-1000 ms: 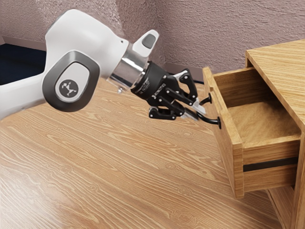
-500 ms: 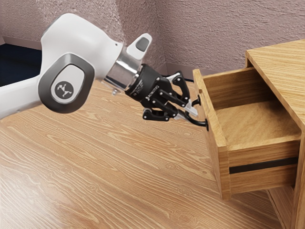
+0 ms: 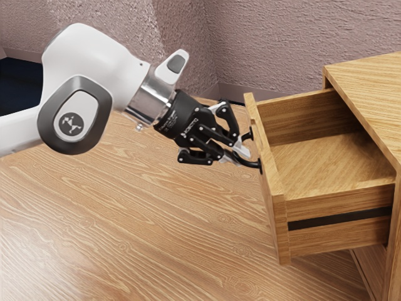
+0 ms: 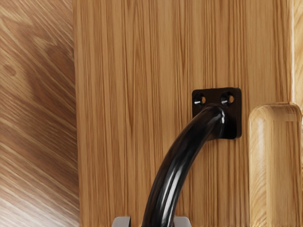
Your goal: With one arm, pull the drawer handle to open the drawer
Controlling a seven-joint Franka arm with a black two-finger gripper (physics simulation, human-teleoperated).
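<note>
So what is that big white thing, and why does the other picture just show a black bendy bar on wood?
The big white thing is a white robot arm, a machine that moves a bit like your own arm. At its end it has black jaws for grabbing. One picture comes from a camera standing beside the arm. The other comes from a little camera on the arm's hand, so it sees things very close up. The bendy bar is the black curved handle of the light wooden drawer, fixed on with a small black screw plate. The jaws are closed on that handle. The drawer sticks out of its wooden cabinet, so it is open. Under the arm lies a wood-grain floor.
</note>
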